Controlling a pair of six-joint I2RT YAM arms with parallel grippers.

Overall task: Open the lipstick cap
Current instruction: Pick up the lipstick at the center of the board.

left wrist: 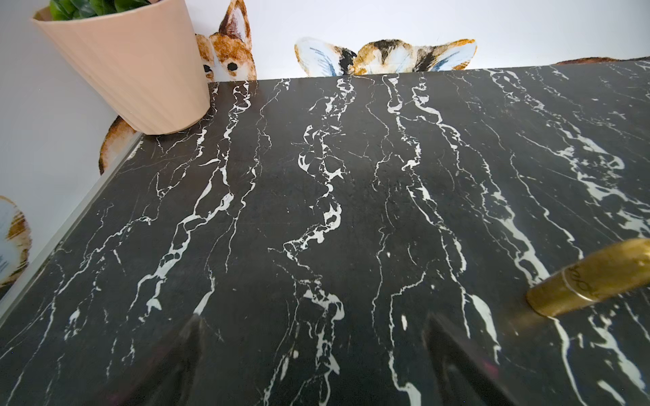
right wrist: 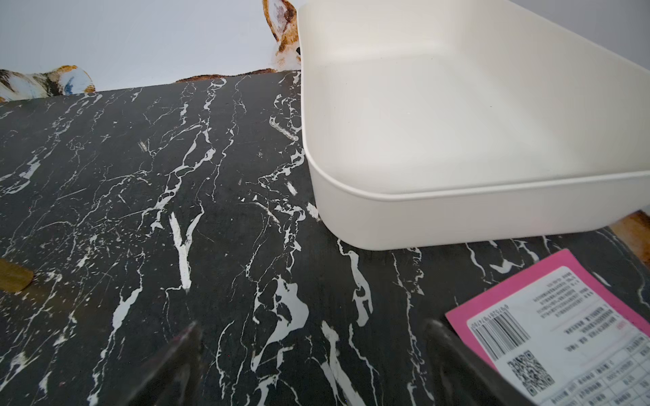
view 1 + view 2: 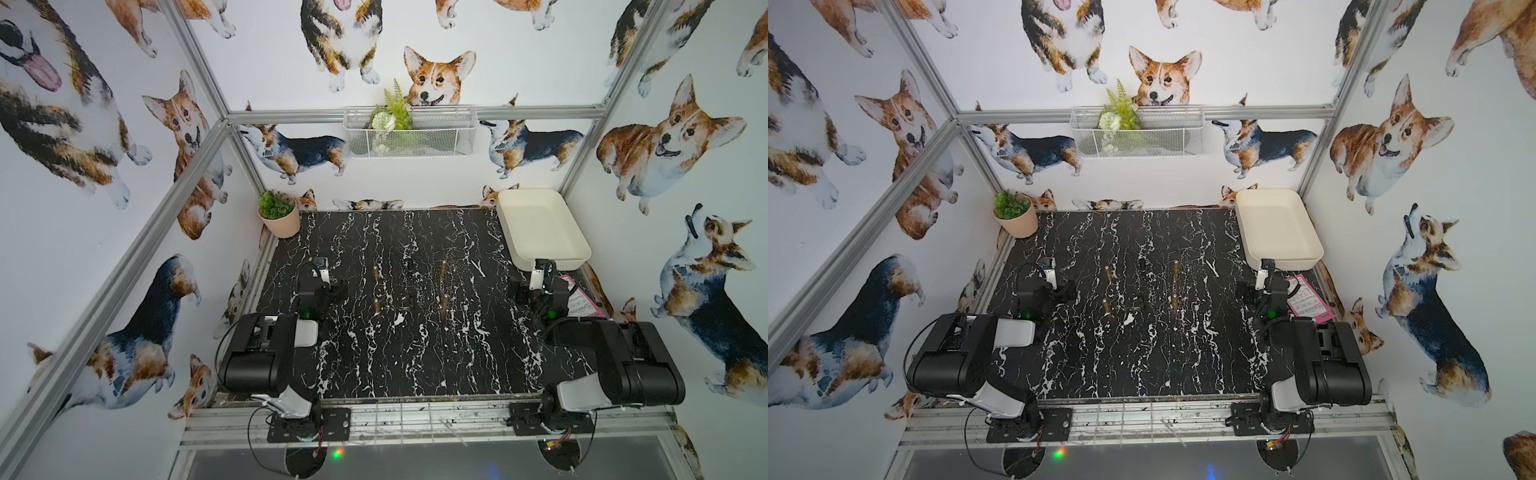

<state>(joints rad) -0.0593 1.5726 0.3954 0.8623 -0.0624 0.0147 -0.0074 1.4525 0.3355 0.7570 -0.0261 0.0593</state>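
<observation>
lipstick [image 1: 591, 281]: gold, standing on table [image 1: 281, 158] | left pincer [image 1: 313, 318]: released, empty | right pincer [image 2: 311, 322]: released, empty

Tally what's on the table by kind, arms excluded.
Gold lipsticks: 4
White tray: 1
Potted plant: 1
Pink card: 1
Total: 7; dark shapes between the lipsticks too dim to identify, uncounted.

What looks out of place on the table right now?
Only a stray pink label sheet lying flat beside the right gripper, near the white tray. The gold lipsticks stand upright; nothing spilled.
</observation>
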